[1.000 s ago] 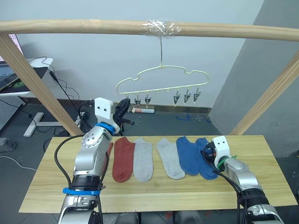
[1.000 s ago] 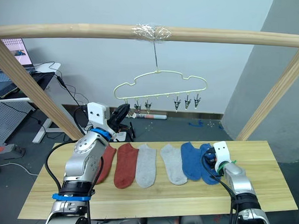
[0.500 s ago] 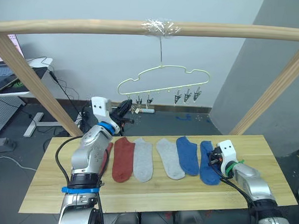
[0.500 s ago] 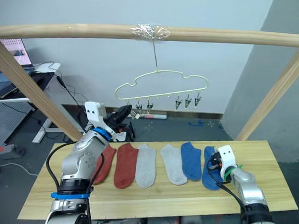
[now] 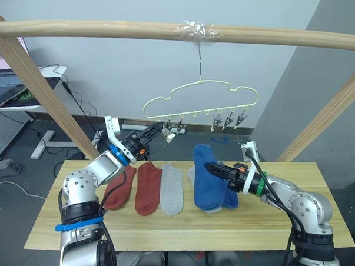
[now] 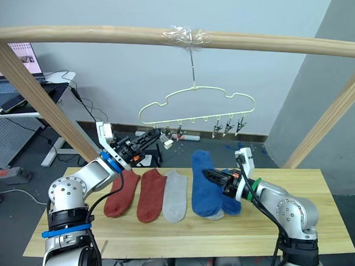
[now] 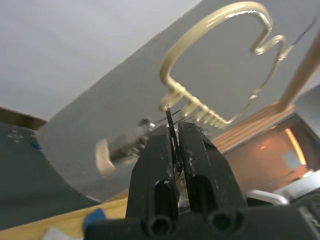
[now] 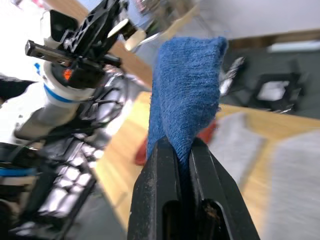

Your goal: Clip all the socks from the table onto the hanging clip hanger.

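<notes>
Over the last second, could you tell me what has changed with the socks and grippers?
The right gripper has lifted a blue sock off the table. The left gripper kept its hold on a clip of the hanger. Other socks stayed flat.

Clip hanger [image 5: 199, 98]: hung from pole [image 5: 111, 30], above tabletop [image 5: 161, 226] far edge. Below it, three socks [image 5: 145, 187] lay in a row on tabletop; right of those, one sock [image 5: 206, 181] held raised, partly covering two others.

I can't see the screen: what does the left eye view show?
The right gripper holds a blue sock up off the table, while the left gripper pinches a clip on the clip hanger.
</notes>
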